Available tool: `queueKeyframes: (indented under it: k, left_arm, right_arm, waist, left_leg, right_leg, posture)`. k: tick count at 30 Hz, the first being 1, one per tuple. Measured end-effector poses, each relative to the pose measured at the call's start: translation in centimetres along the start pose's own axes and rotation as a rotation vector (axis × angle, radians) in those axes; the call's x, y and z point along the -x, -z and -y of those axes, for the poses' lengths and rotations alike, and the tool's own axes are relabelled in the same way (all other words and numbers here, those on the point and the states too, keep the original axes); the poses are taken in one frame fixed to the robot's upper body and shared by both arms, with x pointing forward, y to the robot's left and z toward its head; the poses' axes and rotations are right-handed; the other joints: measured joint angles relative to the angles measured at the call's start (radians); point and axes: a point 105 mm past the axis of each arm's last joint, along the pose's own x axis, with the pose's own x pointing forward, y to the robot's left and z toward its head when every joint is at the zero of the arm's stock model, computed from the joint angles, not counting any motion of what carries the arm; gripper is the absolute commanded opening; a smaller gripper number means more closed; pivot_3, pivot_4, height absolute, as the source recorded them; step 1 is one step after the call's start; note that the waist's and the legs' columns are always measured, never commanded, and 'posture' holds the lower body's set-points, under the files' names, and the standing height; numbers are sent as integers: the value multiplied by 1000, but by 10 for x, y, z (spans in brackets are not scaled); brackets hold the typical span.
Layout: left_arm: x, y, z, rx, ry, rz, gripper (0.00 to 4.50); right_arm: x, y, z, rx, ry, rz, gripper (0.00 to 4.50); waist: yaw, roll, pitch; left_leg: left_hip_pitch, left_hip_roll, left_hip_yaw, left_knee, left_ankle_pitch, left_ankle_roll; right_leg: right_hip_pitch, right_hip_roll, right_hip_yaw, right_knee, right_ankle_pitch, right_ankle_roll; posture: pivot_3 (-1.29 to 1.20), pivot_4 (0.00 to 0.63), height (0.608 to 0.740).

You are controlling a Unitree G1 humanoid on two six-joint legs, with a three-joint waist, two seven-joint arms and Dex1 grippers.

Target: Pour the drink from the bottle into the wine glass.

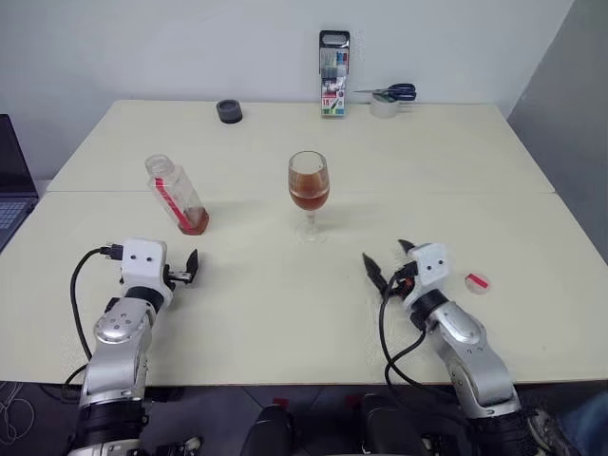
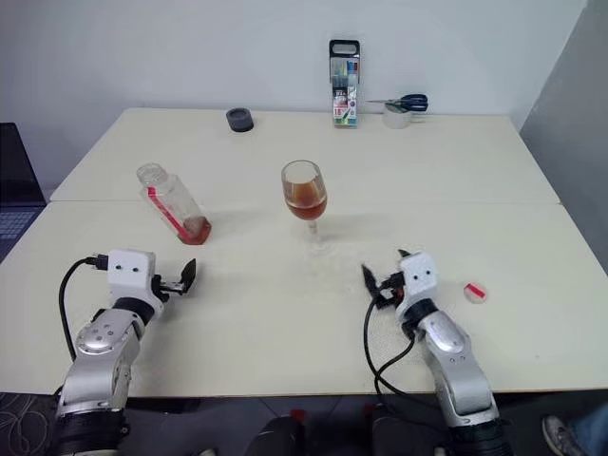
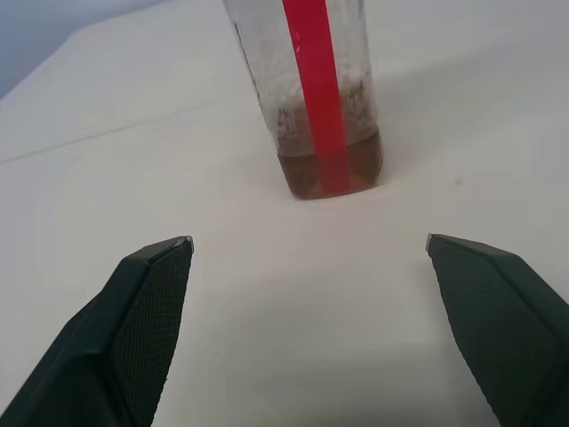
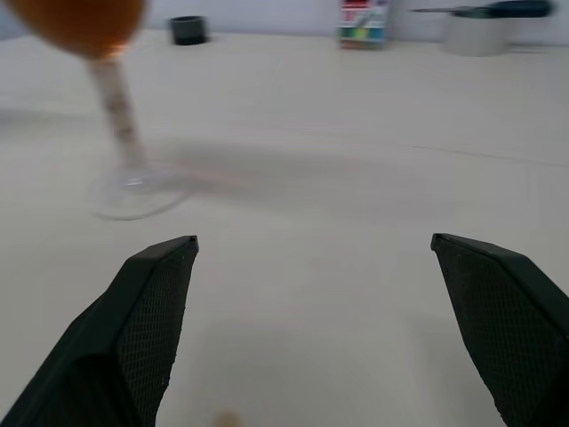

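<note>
- The wine glass [image 1: 309, 193] stood upright near the middle of the counter [image 1: 285, 313], its bowl roughly half full of the reddish-brown drink [image 1: 309, 198]; it served as the landmark for this report.
- The bottle [image 1: 178, 195] stood on the counter to the left of the wine glass, well apart from it, upright, with its open mouth up.
- A small remainder of drink lay at the bottom of the bottle, and the red label strip [image 3: 316, 89] ran along its side.
- The bottle carried no cap. A small red-and-white cap [image 1: 477, 281] lay on the counter to the right of the wine glass and nearer the robot.
- The left tool [image 1: 187, 270] sat low over the counter, left of the wine glass and nearer the robot, just short of the bottle's base. Its fingers [image 3: 147, 307] stood wide apart, holding nothing and not touching the bottle.
- The right tool [image 1: 388, 263] sat low over the counter, right of the wine glass and nearer the robot. Its fingers [image 4: 151, 311] stood wide apart and held nothing, clear of the glass's foot.
- Beyond the wine glass, along the far edge of the counter, stood a marker pack [image 1: 333, 73]. A dark round object [image 1: 229, 111] lay to its left; a tape roll [image 1: 384, 106] with scissors [image 1: 393, 92] lay to its right.
</note>
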Motion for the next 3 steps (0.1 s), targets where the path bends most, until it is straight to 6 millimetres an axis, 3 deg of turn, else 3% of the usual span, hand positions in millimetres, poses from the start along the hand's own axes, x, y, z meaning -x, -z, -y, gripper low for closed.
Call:
queueKeyframes:
  k: [3]
  left_arm:
    - [1,-7,1,0,-6,38,4484]
  right_arm:
    - [2,3,9,17,47,5,4500]
  waist:
    - [0,0,0]
  left_leg:
    - [1,0,1,0,0,0]
  right_leg:
    - [0,1,1,0,0,0]
  posture:
    - [0,150,740]
